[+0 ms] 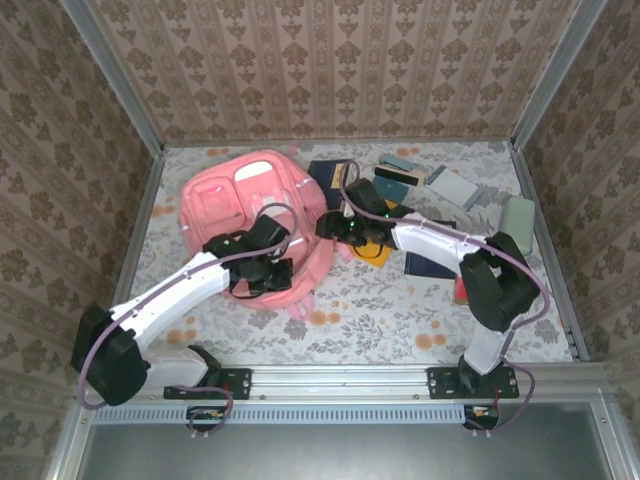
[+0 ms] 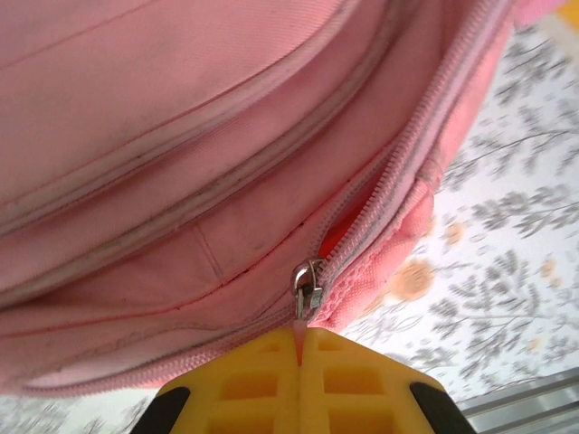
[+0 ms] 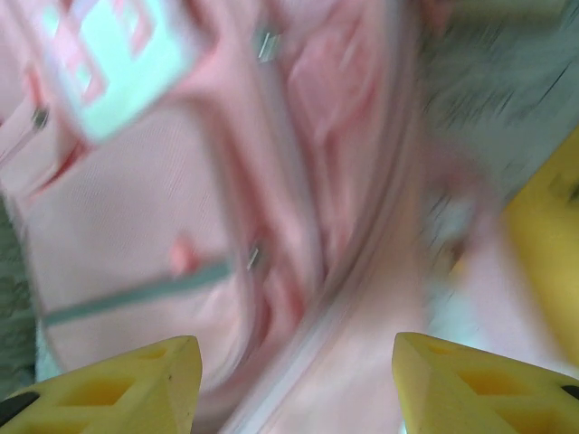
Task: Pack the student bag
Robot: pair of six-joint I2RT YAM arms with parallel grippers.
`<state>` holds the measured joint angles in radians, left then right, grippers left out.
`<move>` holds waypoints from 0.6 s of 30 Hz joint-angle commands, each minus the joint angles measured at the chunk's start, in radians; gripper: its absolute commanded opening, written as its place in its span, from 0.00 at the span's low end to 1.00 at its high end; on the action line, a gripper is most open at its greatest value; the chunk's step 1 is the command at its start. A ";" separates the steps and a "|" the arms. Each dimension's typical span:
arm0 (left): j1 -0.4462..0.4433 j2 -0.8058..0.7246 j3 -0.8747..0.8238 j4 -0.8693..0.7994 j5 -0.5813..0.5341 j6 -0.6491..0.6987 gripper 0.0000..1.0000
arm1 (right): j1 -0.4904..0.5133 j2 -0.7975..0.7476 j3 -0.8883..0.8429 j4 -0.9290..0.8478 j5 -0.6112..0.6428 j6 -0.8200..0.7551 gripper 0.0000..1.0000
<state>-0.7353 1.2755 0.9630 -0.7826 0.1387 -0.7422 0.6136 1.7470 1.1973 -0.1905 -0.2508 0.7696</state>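
The bag point(image 1: 240, 200) lies flat on the left half of the flowered table point(image 1: 400, 310), close to the back wall, with its front pockets up. The left arm reaches to its near right edge. In the left wrist view, the left gripper point(image 2: 299, 348) is clenched. Its 2 yellow fingers are pressed together on the pink tab of the zipper pull point(image 2: 308, 287), and the metal slider sits just above the fingertips. Beside the slider the zipper is partly open, and a red lining point(image 2: 348, 226) shows in the gap. The near edge of the bag is partly hidden under this arm in the top view.

The right gripper point(image 1: 332, 228) is at the right side of the bag, touching it or just above it; I cannot tell which. In the right wrist view its fingers point(image 3: 118, 380) are released and wide apart, with pink fabric between them. This view is very blurred, so the pockets and zippers are hard to make out.

Right of the bag, about 10 books and cases lie scattered: a dark blue book point(image 1: 325, 178) touching the bag, a yellow item point(image 1: 376, 248) partly under the right arm, grey-blue pieces point(image 1: 455, 186) near the back, and a pale green case point(image 1: 516, 220) at the right wall. Any print on the covers is too small to read.
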 commanded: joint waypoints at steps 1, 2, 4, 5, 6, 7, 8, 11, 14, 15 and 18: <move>-0.018 0.035 0.063 0.123 0.037 -0.024 0.00 | 0.032 -0.045 -0.065 -0.028 0.028 0.097 0.59; -0.024 0.052 0.072 0.132 0.043 -0.022 0.00 | 0.051 -0.046 -0.070 -0.022 0.028 0.111 0.59; -0.033 0.077 0.090 0.135 0.048 -0.012 0.00 | 0.078 -0.034 -0.067 -0.015 0.031 0.129 0.59; -0.040 0.089 0.098 0.135 0.050 -0.006 0.00 | 0.088 -0.019 -0.060 -0.015 0.034 0.137 0.59; -0.043 0.097 0.105 0.133 0.051 0.001 0.00 | 0.094 -0.001 -0.048 -0.025 0.037 0.147 0.58; -0.047 0.102 0.110 0.130 0.052 0.003 0.00 | 0.097 0.015 -0.040 -0.027 0.038 0.152 0.57; -0.051 0.106 0.112 0.128 0.052 0.007 0.00 | 0.099 0.029 -0.033 -0.027 0.042 0.158 0.56; -0.056 0.104 0.115 0.116 0.049 0.010 0.00 | 0.099 0.055 -0.013 -0.025 0.055 0.160 0.50; -0.059 0.092 0.107 0.098 0.031 0.010 0.00 | 0.098 0.063 0.014 -0.045 0.062 0.144 0.19; -0.059 0.086 0.103 0.090 0.024 0.009 0.00 | 0.097 0.062 0.017 -0.055 0.069 0.137 0.07; -0.055 0.075 0.094 0.041 -0.008 0.015 0.00 | 0.082 0.036 0.017 -0.076 0.099 0.122 0.00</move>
<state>-0.7795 1.3922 1.0279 -0.7094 0.1310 -0.7437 0.7055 1.7954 1.1862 -0.2371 -0.2073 0.9005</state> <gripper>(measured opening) 0.043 0.064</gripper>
